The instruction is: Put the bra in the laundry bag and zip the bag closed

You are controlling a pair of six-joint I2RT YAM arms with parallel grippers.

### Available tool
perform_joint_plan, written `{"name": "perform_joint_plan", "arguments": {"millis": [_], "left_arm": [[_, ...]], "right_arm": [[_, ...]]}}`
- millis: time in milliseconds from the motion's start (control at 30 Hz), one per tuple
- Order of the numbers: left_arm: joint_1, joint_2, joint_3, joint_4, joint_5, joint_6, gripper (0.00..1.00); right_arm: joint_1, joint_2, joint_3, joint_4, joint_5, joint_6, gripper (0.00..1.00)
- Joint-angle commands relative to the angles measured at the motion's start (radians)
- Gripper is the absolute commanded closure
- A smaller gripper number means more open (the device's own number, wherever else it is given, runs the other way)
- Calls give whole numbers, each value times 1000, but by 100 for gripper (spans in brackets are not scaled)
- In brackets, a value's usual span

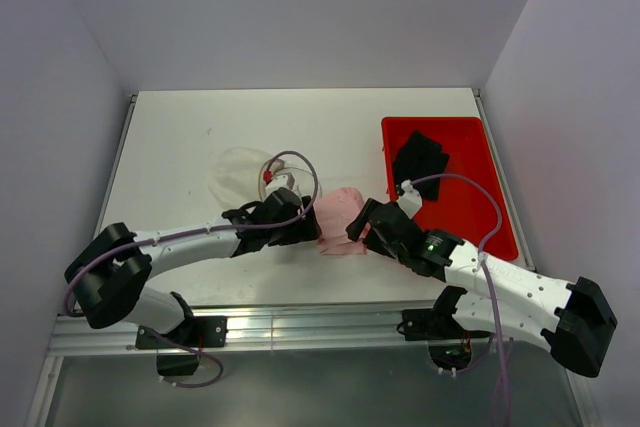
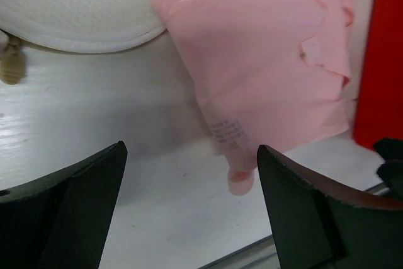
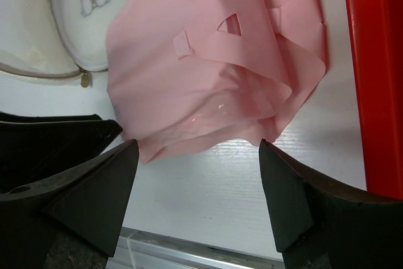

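Observation:
The pale pink bra (image 1: 338, 215) lies crumpled on the white table, between my two grippers. Left of it sits the white mesh laundry bag (image 1: 240, 173), a round pouch touching the bra's edge. My left gripper (image 1: 308, 230) is at the bra's left side, open. In the left wrist view the bra (image 2: 264, 61) lies just beyond the open gripper (image 2: 191, 149), with the laundry bag (image 2: 75, 11) at upper left. My right gripper (image 1: 358, 228) is at the bra's right side. In the right wrist view this gripper (image 3: 198, 146) stands open and empty just short of the bra (image 3: 208, 61) and the laundry bag (image 3: 88, 17).
A red plastic bin (image 1: 470, 209) holding a black garment (image 1: 420, 159) stands at the right, close to the bra. Its red wall (image 3: 374, 61) runs along the right wrist view. The bag's zipper pull (image 2: 12, 64) lies on the table. The table's metal front edge (image 1: 320, 325) is near.

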Motion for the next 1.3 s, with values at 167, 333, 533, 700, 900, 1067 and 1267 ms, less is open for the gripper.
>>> {"name": "perform_joint_plan", "arguments": {"millis": [167,333,533,700,900,1067,1267], "left_arm": [[-3,-59,-93,307,20,-213,8],[-14,-18,-128,356,-4,-325,9],[-34,-22,-196,449,-62,-434,10],[-43,5,-181,453,-104,-471,12],[-56,73,-153,494,-127,-523,18],[-62,145,-138,535,-119,-555,23],[-63,174,-133,598,-122,-551,29]], "right_arm": [[-7,-42,-10,-4,32,11,16],[-9,-62,-12,-18,36,14,16],[-13,-85,-12,-31,41,11,16],[-13,-83,-18,-30,35,13,16],[-16,-90,-18,-28,35,11,16],[-18,-94,-23,-27,35,13,16],[-16,-90,-30,-22,33,11,16]]}}
